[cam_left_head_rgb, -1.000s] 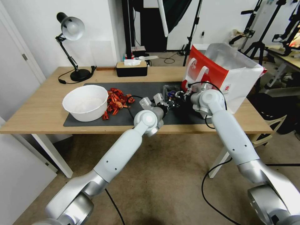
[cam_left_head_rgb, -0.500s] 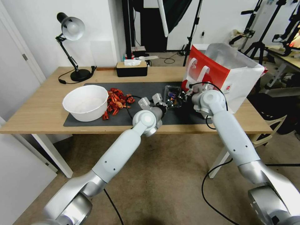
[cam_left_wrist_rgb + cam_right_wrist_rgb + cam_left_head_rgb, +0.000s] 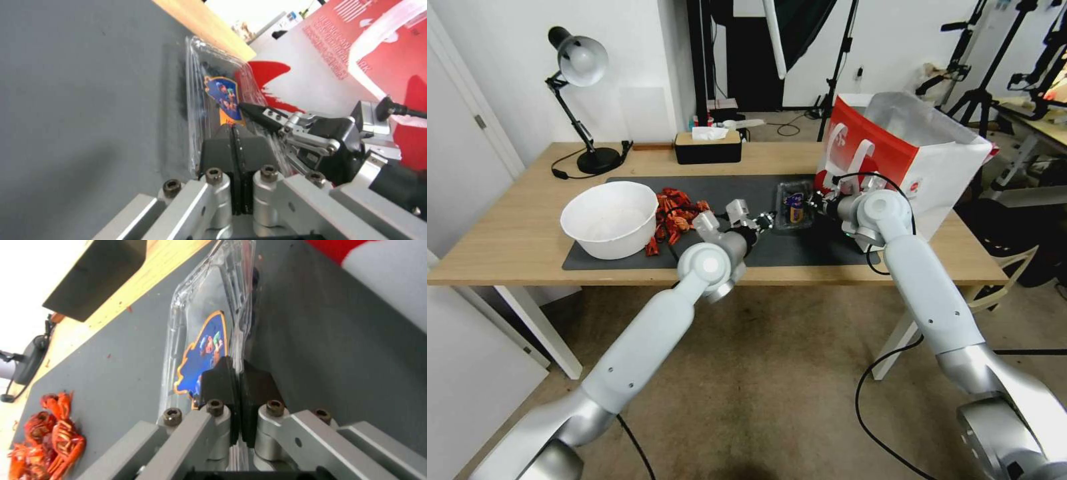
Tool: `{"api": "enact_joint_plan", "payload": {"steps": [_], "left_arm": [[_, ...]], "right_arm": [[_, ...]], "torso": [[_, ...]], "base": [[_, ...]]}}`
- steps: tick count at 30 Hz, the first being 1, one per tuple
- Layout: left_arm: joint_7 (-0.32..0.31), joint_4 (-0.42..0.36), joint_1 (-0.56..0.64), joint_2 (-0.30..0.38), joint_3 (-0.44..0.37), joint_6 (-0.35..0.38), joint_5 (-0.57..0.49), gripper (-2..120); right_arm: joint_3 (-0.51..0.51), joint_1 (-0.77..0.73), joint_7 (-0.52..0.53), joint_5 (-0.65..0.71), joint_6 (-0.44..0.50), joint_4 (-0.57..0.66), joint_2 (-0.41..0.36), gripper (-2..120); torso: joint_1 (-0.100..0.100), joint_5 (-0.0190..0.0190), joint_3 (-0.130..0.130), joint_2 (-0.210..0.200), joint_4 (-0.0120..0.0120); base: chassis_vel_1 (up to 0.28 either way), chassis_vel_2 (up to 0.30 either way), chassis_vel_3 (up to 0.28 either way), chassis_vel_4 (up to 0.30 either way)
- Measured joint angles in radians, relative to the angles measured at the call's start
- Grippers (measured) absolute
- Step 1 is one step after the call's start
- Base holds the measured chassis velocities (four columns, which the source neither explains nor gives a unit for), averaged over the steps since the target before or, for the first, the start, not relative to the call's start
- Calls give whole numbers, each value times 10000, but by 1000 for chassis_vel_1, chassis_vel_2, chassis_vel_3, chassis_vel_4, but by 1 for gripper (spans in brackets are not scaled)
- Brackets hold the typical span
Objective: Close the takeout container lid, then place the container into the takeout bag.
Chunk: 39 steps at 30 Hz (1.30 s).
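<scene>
The takeout container (image 3: 792, 205) lies flat on the dark mat (image 3: 727, 190), its clear lid down over the bottom half and a blue, orange-edged label on top. My right gripper (image 3: 815, 200) comes in from the bag side; its pads (image 3: 218, 380) are shut on the container's (image 3: 195, 316) thin rim. My left gripper (image 3: 764, 218) sits at the opposite rim, shut, with nothing seen between its pads (image 3: 222, 146). In the left wrist view the container (image 3: 213, 86) lies just beyond them, with the right gripper (image 3: 245, 107) touching its far side. The red and white takeout bag (image 3: 920, 153) stands open behind the right arm.
A big white bowl (image 3: 610, 219) stands at the mat's left end with a pile of red pieces (image 3: 677, 213) beside it. A black desk lamp (image 3: 584, 100) and a black tissue box (image 3: 707, 147) stand at the table's back. The table's front edge (image 3: 800, 277) runs under both forearms.
My left arm has drawn back to the left, off the container's top to its rim. The container, earlier on the mat under the grippers, now lies flat and shut. The right gripper has barely moved.
</scene>
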Motion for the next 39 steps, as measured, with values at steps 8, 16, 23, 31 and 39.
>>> {"api": "enact_joint_plan", "payload": {"steps": [8, 16, 23, 31, 39], "left_arm": [[598, -1352, 1104, 1009, -183, -390, 2013, 12], [937, -2173, 2341, 1741, -604, -852, 4476, 37], [1118, -2729, 3243, 2165, -1093, -1093, 5382, 63], [1242, -3148, 4087, 2368, -1528, -1281, 6346, 91], [1226, -3510, 4571, 2567, -1751, -1380, 6804, 100]], "right_arm": [[-4, -108, 47, 274, -8, 177, 76, 0], [3, -146, 95, 517, -35, 304, 116, 0], [9, -223, 95, 528, -38, 420, 139, 0], [-1, -333, 64, 580, -38, 653, 102, 0], [0, -673, 86, 758, -38, 1310, -4, 0]], "torso": [[0, 0, 0, -1, -1], [-1, 1, -1, -2, 2], [1, 2, -1, -3, -1], [1, -1, -1, -2, 0], [1, 1, -1, -2, 1]], "base": [[0, 0, 0, 0], [0, 0, 0, 0], [0, 0, 0, 0], [0, 0, 0, 0], [0, 0, 0, 0]]}}
